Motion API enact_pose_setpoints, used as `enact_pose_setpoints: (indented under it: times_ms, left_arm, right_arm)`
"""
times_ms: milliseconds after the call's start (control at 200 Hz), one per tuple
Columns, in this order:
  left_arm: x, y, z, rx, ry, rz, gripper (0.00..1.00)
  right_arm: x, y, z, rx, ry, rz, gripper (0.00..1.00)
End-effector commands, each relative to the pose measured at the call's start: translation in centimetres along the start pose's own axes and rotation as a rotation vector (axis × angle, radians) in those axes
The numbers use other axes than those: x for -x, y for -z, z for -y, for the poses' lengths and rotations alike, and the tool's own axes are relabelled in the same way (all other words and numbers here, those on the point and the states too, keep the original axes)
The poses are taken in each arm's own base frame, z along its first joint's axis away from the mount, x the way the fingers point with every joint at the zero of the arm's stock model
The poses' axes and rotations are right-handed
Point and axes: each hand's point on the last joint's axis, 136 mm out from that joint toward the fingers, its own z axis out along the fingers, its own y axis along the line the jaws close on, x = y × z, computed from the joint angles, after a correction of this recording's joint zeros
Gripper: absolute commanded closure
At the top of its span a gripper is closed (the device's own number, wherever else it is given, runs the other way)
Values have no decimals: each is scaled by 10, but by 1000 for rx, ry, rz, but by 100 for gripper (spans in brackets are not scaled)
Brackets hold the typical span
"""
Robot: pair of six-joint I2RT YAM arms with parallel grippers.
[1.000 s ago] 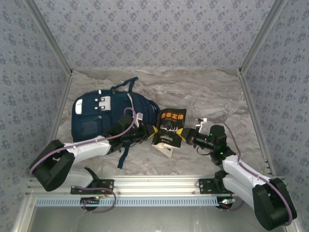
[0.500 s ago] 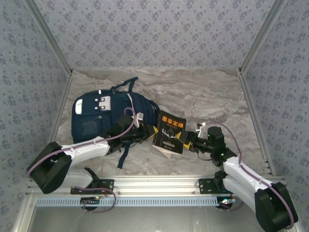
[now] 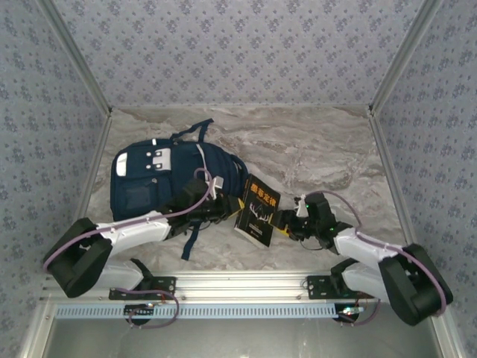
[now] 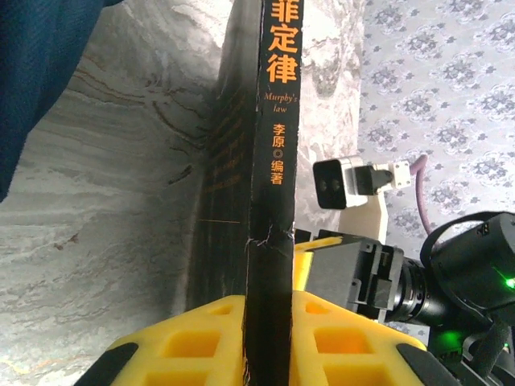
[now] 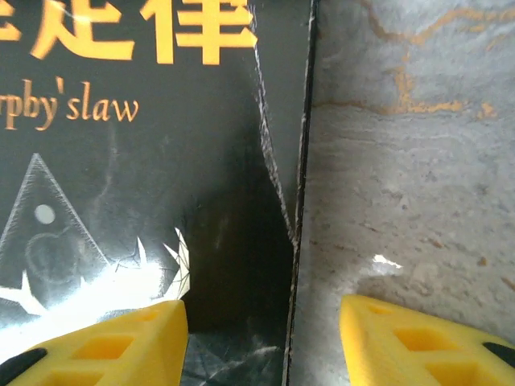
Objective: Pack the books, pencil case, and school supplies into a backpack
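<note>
**A:** What is the left gripper (image 4: 268, 314) doing?

**B:** Its yellow fingers are pinched tight on the spine of the black book (image 4: 273, 121), holding it tilted on edge.

**A:** And the right gripper (image 5: 261, 312)?

**B:** Its jaws are apart and grip nothing. One finger is over the cover, the other past its edge, above the table (image 5: 418, 161).

**A:** Where is the backpack (image 3: 160, 179)?

**B:** Just left of the book. Its opening is hidden.

**A:** How should this be done well?

**B:** Probably keep the pinch firm, steady the free edge, and slide the book in spine first without snagging fabric.
</note>
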Motion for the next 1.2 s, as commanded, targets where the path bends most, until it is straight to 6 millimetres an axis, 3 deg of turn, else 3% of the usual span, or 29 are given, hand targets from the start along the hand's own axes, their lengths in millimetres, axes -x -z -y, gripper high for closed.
enact_pose_setpoints:
  times_ms: [0, 235, 445, 565, 660, 864, 1054, 1194]
  left_arm:
    - [-3, -3, 22, -50, -60, -29, 76]
    - [-12, -13, 20, -21, -94, -88, 62]
    - [-17, -27, 18, 26, -125, -153, 58]
    - [-20, -33, 16, 61, -146, -188, 64]
    - [-19, -29, 20, 69, -178, -192, 78]
    - [-2, 6, 61, 28, -323, -79, 100]
    - [24, 59, 114, -83, -416, 151, 100]
    - [47, 104, 152, -244, -370, 391, 100]
  right_arm:
    - [9, -10, -19, 45, 57, 20, 48]
    - [1, -24, -17, 40, 58, -26, 51]
    - [-2, -26, -20, 50, 70, -40, 53]
    - [-2, -25, -20, 44, 73, -39, 53]
    - [-3, -20, -21, 37, 69, -33, 53]
    - [12, 14, -40, -5, 152, 84, 41]
    - [30, 68, -91, 71, 227, 265, 29]
    - [44, 108, -137, 244, 244, 435, 19]
